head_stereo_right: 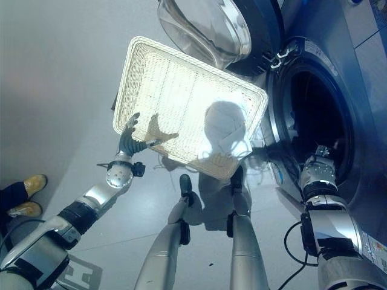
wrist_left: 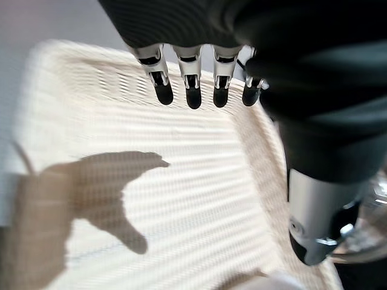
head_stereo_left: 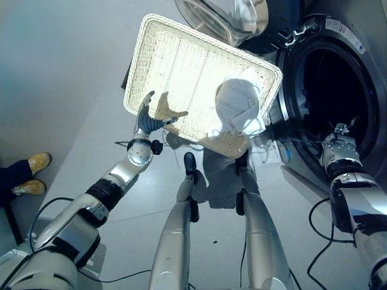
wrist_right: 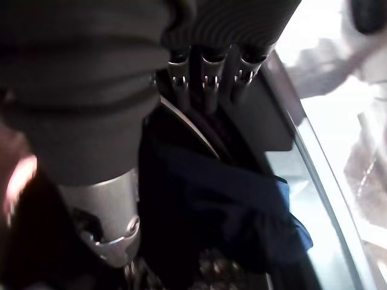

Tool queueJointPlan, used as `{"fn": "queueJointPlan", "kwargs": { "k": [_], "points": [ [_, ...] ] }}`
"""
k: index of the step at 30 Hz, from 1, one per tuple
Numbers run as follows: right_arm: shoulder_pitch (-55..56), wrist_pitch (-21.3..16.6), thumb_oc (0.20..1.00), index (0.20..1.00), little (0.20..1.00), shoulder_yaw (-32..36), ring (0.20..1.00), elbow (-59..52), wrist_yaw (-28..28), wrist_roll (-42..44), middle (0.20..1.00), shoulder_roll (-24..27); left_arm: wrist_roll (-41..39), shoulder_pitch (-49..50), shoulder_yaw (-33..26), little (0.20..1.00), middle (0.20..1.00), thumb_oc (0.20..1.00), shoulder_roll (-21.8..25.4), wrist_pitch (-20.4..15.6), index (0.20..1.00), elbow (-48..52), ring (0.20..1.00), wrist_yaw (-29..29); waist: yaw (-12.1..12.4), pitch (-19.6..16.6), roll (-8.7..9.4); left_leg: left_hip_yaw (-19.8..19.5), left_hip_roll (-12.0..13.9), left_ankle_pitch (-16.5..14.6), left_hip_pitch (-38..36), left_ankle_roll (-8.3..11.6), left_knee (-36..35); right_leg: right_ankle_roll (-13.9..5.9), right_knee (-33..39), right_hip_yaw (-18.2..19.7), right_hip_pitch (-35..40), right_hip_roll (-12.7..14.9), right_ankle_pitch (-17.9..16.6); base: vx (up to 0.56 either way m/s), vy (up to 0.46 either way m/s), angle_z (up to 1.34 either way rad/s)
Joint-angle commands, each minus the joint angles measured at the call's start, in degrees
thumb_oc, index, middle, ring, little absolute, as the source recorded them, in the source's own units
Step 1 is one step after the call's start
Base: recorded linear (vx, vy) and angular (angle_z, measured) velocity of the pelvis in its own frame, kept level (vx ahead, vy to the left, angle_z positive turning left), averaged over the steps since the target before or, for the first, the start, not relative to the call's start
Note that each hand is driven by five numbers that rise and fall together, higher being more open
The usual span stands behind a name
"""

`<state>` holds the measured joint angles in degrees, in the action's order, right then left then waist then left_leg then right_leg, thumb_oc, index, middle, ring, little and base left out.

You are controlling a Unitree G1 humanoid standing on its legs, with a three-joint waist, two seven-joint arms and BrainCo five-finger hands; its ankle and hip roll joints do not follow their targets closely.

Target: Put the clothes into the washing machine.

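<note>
White garment (head_stereo_left: 240, 104): bunched in a lump in the corner of the basket nearest the washing machine.
Dark garment (wrist_right: 227, 211): dark blue cloth, draped at the lip of the drum just past the right hand's fingers; whether the hand touches it I cannot tell.
Basket (head_stereo_left: 158, 55): pale wicker tray raised above the floor, long axis slanting toward the machine – the rest of it bare.
Washing machine (head_stereo_left: 331, 78): drum mouth dark, glass door (head_stereo_right: 205, 27) swung open beyond the basket.
Right hand (wrist_right: 208, 75): at the drum opening, fingers straight and relaxed, holding nothing.
Left hand (head_stereo_left: 149, 121): over the basket's near rim, at the end far from the machine, fingers straight, released.
Key relation: the white garment lies between the hands – likely the next to lift.
View difference: the right wrist view shows the dark cloth; the eye views show a black drum.
Bystander: a person's yellow shoes (head_stereo_left: 32, 172) on the floor, well apart.
</note>
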<state>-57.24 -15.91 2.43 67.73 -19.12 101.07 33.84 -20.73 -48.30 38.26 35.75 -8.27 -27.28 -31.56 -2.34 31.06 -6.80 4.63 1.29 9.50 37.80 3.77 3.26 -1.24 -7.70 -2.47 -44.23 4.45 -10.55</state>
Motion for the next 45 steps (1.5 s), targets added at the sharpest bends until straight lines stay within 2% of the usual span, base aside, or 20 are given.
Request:
{"fn": "queueJointPlan", "kwargs": {
  "k": [1, 4, 8, 9, 13, 16, 19, 23, 25, 28, 31, 35, 38, 40, 41, 43, 45],
  "points": [
    [0.1, -5.11, 1.0, 1.0, 1.0, -0.59, 1.0, -2.5, 4.5, -4.82, 1.0, 3.87, 2.14, 1.02, -2.64, 1.0, 1.0, 1.0, -0.25, -2.91, 1.0, 0.47, 1.0, 3.1, 0.07, -1.27, -2.88, 1.57, -4.05, -3.31, 2.62, 0.03, 3.57, -1.28, -7.34, -3.63, -0.25, -4.06, 8.61, -0.01, 0.034, 0.0],
    [-0.27, -7.33, 1.0, 1.0, 1.0, -0.74, 1.0, -2.49, 3.62, -9.2, 1.0, 2.19, 0.18, -0.87, -0.78, 1.0, 1.0, 1.0, -1.01, -2.35, 1.0, 1.47, 1.0, 7.21, -0.44, -1.27, -3.4, 1.98, -4.1, -3.2, 2.47, 0.08, 3.16, -1.41, -6.8, -3.11, -0.32, -4.12, 8.28, -0.02, 0.044, -0.03],
    [-0.79, -10.9, 1.0, 1.0, 1.0, -0.93, 1.0, -2.62, 2.26, -9.65, 1.0, 1.63, -2.15, -2.78, 0.95, 1.0, 1.0, 1.0, -2.09, -0.05, 1.0, 0.9, 1.0, 9.86, -1.23, -1.27, -3.68, 2.43, -4.08, -3.07, 2.52, 0.16, 2.84, -1.49, -6.33, -2.3, -0.57, -4.36, 7.99, -0.01, 0.058, -0.02],
    [-0.8, -11.84, 1.0, 1.0, 1.0, -0.9, 1.0, -2.91, 1.44, -10.46, 1.0, 1.51, -3.76, -3.73, 1.76, 1.0, 1.0, 1.0, -2.55, 0.69, 1.0, 0.65, 1.0, 12.11, -1.7, -1.27, -3.84, 2.69, -4.16, -2.99, 2.41, 0.16, 2.59, -1.54, -6.02, -1.87, -0.59, -4.46, 7.82, -0.01, 0.076, 0.0],
    [-0.66, -11.92, 1.0, 1.0, 1.0, -0.93, 1.0, -3.56, 0.43, -14.01, 1.0, 0.9, -5.0, -5.56, 3.55, 1.0, 1.0, 1.0, -3.29, 3.16, 1.0, 0.06, 1.0, 15.99, -2.45, -1.27, -4.16, 3.3, -4.04, -3.01, 2.36, 0.14, 2.41, -1.72, -5.87, -1.29, -0.85, -4.46, 7.58, -0.01, 0.062, -0.02],
    [-0.52, -11.47, 1.0, 1.0, 1.0, -2.26, 1.0, -4.38, 0.42, -14.92, 1.0, -0.33, -3.69, -9.07, 6.84, 1.0, 1.0, 1.0, -4.47, 8.91, 1.0, -2.15, 1.0, 18.75, -3.61, -1.27, -3.97, 4.01, -3.91, -3.08, 2.08, 0.23, 2.14, -1.88, -5.68, -0.77, -0.93, -4.51, 7.47, 0.0, 0.053, -0.09],
    [-0.02, -10.63, 1.0, 1.0, 1.0, -2.93, 1.0, -4.58, 2.2, -13.28, 1.0, -1.41, -3.19, -11.16, 8.78, 1.0, 1.0, 1.0, -5.38, 11.38, 1.0, -4.31, 1.0, 19.35, -4.38, -1.27, -3.72, 4.66, -3.69, -3.06, 2.02, 0.27, 1.92, -1.89, -5.31, -0.39, -1.05, -4.59, 7.24, 0.0, 0.051, -0.05],
    [1.75, -9.55, 1.0, 1.0, 1.0, -3.79, 1.0, -5.67, 3.71, -13.33, 1.0, -3.69, -1.52, -13.28, 9.89, 1.0, 1.0, 1.0, -7.39, 13.0, 1.0, -7.59, 1.0, 17.95, -5.64, -1.27, -3.27, 5.52, -3.39, -3.48, 1.65, 0.36, 1.8, -1.96, -5.25, 0.3, -1.03, -4.8, 7.55, 0.0, 0.048, -0.02],
    [3.53, -8.71, 1.0, 1.0, 1.0, -4.79, 1.0, -7.25, 4.42, -14.94, 1.0, -6.35, -0.25, -14.99, 9.11, 1.0, 1.0, 1.0, -10.36, 14.02, 1.0, -11.21, 1.0, 16.27, -6.8, -1.27, -2.58, 6.38, -2.98, -3.54, 1.83, 0.46, 1.53, -2.01, -5.1, 1.1, -1.57, -5.1, 7.47, 0.0, 0.053, -0.04],
    [4.87, -8.55, 1.0, 1.0, 1.0, -5.83, 1.0, -8.83, 4.46, -16.79, 1.0, -8.37, -0.1, -15.86, 8.11, 1.0, 1.0, 1.0, -12.61, 13.95, 1.0, -14.01, 1.0, 15.34, -7.63, -1.27, -2.0, 6.92, -2.71, -3.52, 1.86, 0.57, 1.28, -2.04, -5.0, 1.6, -1.86, -5.35, 7.43, 0.01, 0.029, -0.08],
    [8.29, -8.65, 1.0, 1.0, 1.0, -7.93, 1.0, -12.33, 4.77, -18.55, 1.0, -12.04, 0.69, -17.04, 5.58, 1.0, 1.0, 1.0, -17.15, 14.09, 1.0, -20.03, 1.0, 12.58, -9.2, -1.27, -0.52, 7.86, -2.22, -3.27, 2.04, 0.75, 0.44, -2.1, -4.33, 2.45, -2.34, -5.94, 6.99, 0.01, 0.017, -0.06],
    [11.28, -8.96, 1.0, 1.0, 1.0, -10.3, 1.0, -15.93, 4.56, -18.99, 1.0, -15.47, 0.46, -17.98, 3.62, 1.0, 1.0, 1.0, -20.9, 15.63, 1.0, -24.64, 1.0, 8.96, -10.54, -1.27, 1.11, 8.6, -1.74, -3.12, 2.29, 0.88, -0.04, -2.08, -3.89, 2.93, -2.73, -6.47, 6.66, 0.01, -0.003, -0.05],
    [11.98, -9.19, 1.0, 1.0, 1.0, -10.96, 1.0, -16.85, 4.62, -18.88, 1.0, -16.11, -0.02, -18.01, 3.18, 1.0, 1.0, 1.0, -21.7, 16.41, 1.0, -25.51, 1.0, 7.71, -10.86, -1.27, 1.49, 8.79, -1.63, -3.08, 2.37, 0.91, -0.17, -2.08, -3.79, 3.04, -2.87, -6.59, 6.56, 0.0, 0.0, 0.0],
    [13.91, -10.09, 1.0, 1.0, 1.0, -13.46, 1.0, -20.2, 4.0, -19.31, 1.0, -18.52, -1.98, -18.13, 1.44, 1.0, 1.0, 1.0, -24.37, 16.6, 1.0, -29.37, 1.0, 4.95, -11.84, -1.27, 2.97, 9.29, -1.28, -2.89, 2.75, 1.05, -0.51, -2.08, -3.42, 3.36, -3.19, -7.06, 6.34, 0.0, 0.0, 0.0],
    [13.91, -10.09, 1.0, 1.0, 1.0, -13.46, 1.0, -20.2, 4.0, -19.31, 1.0, -18.52, -1.98, -18.13, 1.44, 1.0, 1.0, 1.0, -24.37, 16.6, 1.0, -29.37, 1.0, 4.95, -11.84, -1.27, 2.97, 9.29, -1.28, -2.89, 2.75, 1.05, -0.51, -2.08, -3.42, 3.36, -3.19, -7.06, 6.34, 0.02, -0.03, -0.13],
    [16.52, -11.33, 1.0, 1.0, 1.0, -17.05, 1.0, -25.1, 2.84, -21.81, 1.0, -20.99, -4.08, -17.77, -1.6, 1.0, 1.0, 1.0, -27.2, 15.8, 1.0, -32.84, 1.0, -1.71, -12.7, -1.27, 4.9, 9.65, -0.75, -2.57, 3.83, 1.26, -0.74, -2.08, -3.2, 3.55, -4.0, -7.65, 6.17, 0.02, -0.051, -0.16],
    [16.69, -11.21, 1.0, 1.0, 1.0, -17.21, 1.0, -25.39, 2.86, -22.0, 1.0, -21.09, -4.57, -17.72, -1.82, 1.0, 1.0, 1.0, -27.33, 15.62, 1.0, -32.95, 1.0, -2.54, -12.75, -1.27, 4.99, 9.65, -0.74, -2.56, 3.89, 1.27, -0.76, -2.07, -3.18, 3.56, -4.04, -7.68, 6.17, 0.01, -0.03, -0.06]
  ]
}}
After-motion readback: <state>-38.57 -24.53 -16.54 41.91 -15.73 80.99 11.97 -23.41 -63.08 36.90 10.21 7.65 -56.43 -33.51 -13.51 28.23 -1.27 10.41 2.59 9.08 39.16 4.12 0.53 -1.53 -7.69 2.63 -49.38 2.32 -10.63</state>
